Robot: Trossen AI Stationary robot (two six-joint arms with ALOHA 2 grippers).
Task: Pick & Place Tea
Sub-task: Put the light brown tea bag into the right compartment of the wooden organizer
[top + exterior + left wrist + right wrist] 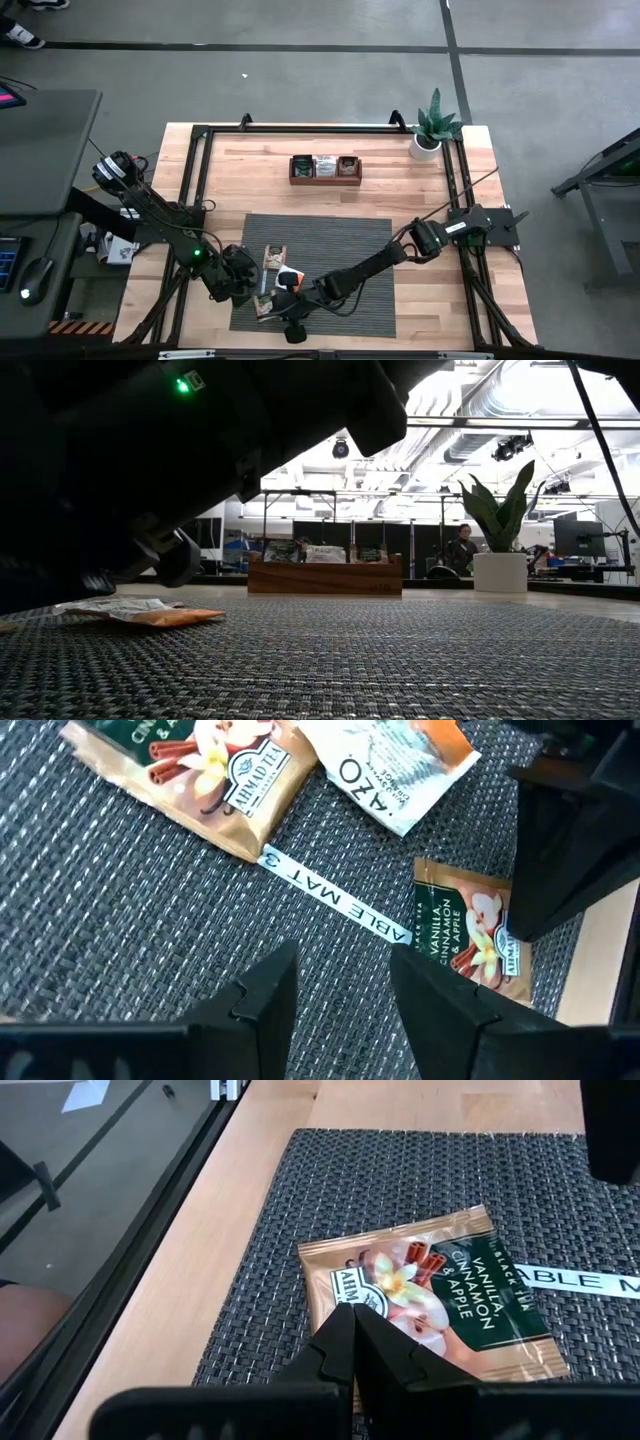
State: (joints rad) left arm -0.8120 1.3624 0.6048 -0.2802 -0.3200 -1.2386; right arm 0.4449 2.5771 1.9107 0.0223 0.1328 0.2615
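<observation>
I see my left gripper (340,990) partly open over the mat (120,920) — tea sachets (470,925) just ahead. My right gripper (355,1342), pressed together, sits against another sachet (440,1295).

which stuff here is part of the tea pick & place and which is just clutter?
Job:
tan sachets
white-orange sachet
wooden tray holding more tea
left gripper, partly open
right gripper, shut over a tan sachet

Lying about:
label strip
mat
plant
</observation>
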